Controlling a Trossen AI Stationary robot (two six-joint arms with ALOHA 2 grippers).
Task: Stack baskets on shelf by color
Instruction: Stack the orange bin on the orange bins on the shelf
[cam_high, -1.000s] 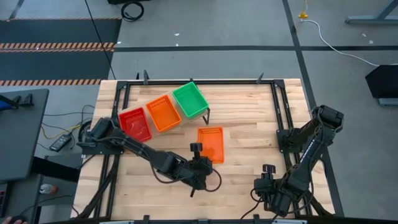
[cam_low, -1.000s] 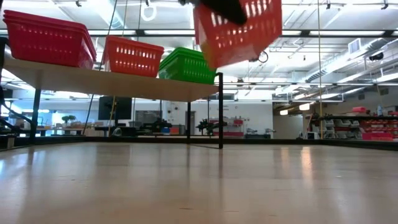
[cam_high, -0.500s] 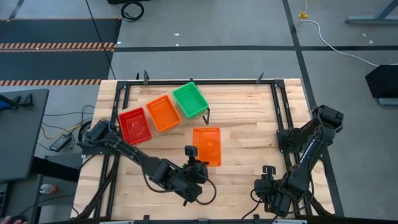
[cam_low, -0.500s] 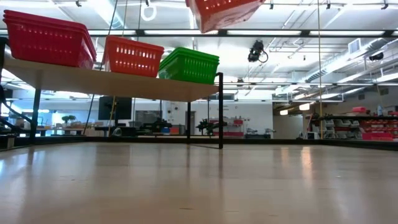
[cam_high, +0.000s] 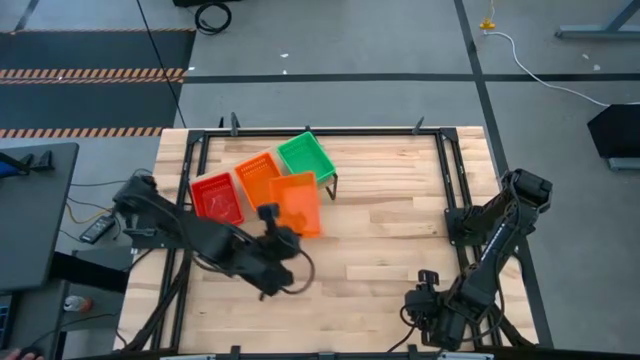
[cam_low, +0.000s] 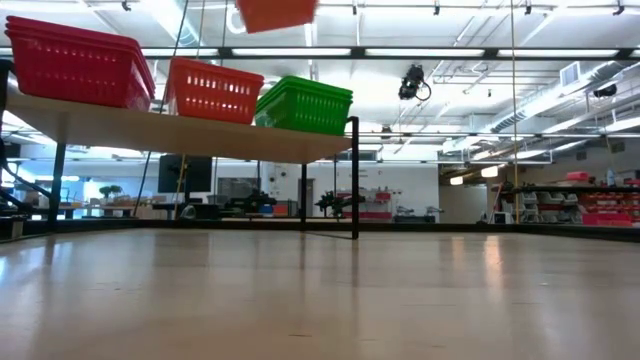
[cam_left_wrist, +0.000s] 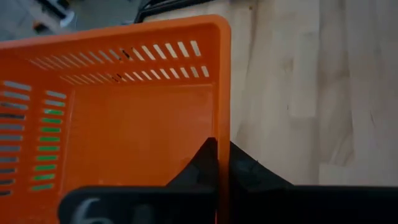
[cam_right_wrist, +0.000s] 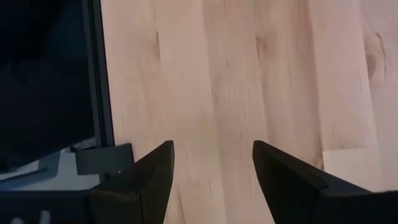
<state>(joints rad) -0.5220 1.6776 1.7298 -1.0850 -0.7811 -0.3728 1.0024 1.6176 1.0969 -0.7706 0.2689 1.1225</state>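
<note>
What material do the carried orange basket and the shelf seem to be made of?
The orange basket, clamped in the left gripper, looks like moulded plastic: uniform colour, smooth faces and neat slotted walls. The shelf seems a pale wooden plank on thin black legs, probably metal.

On the long pale wooden shelf, the red mesh basket stack sat leftmost, the orange mesh stack middle, the green mesh stack rightmost. A lifted orange mesh basket hung, apparently, above the shelf's front edge.
</note>
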